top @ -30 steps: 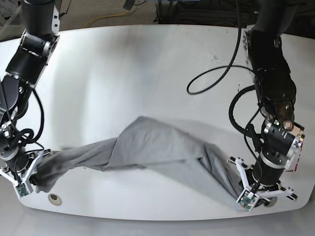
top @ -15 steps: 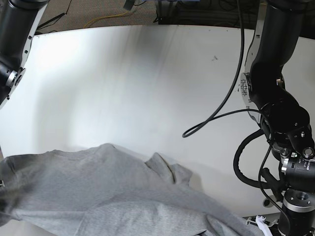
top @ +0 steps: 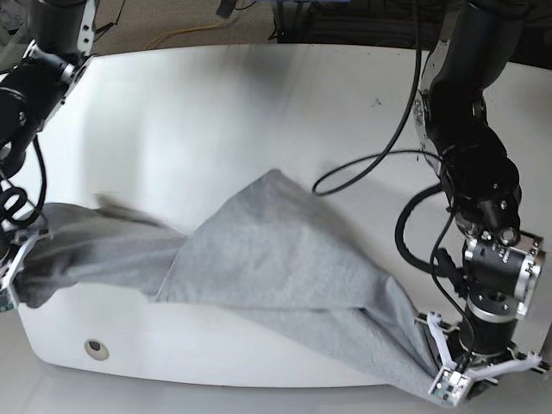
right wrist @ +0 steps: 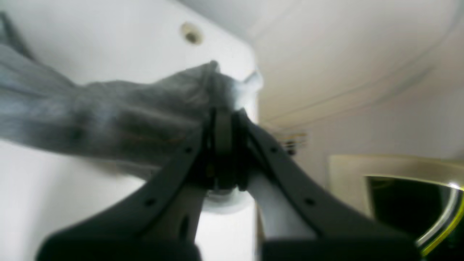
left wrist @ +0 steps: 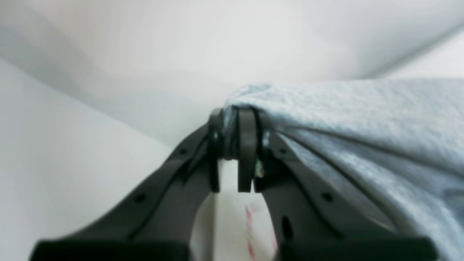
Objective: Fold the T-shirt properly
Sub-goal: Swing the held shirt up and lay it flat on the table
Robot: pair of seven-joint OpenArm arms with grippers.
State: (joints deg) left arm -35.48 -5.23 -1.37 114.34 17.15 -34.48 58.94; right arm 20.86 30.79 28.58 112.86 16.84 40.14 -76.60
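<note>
With the left gripper (left wrist: 232, 145) and right gripper (right wrist: 222, 145) each clamped on an end, the T-shirt (top: 259, 259) hung bunched and twisted over the table (top: 216, 112), no fold yet made.

Bright, even overhead light; soft, blurry wrist views, motion smear, faint shadows.

T-shirt (top: 267, 259): plain light grey knit, unfolded, held in the air between the grippers, both ends lifted, middle peaked, creased, hanging above the table.
</note>
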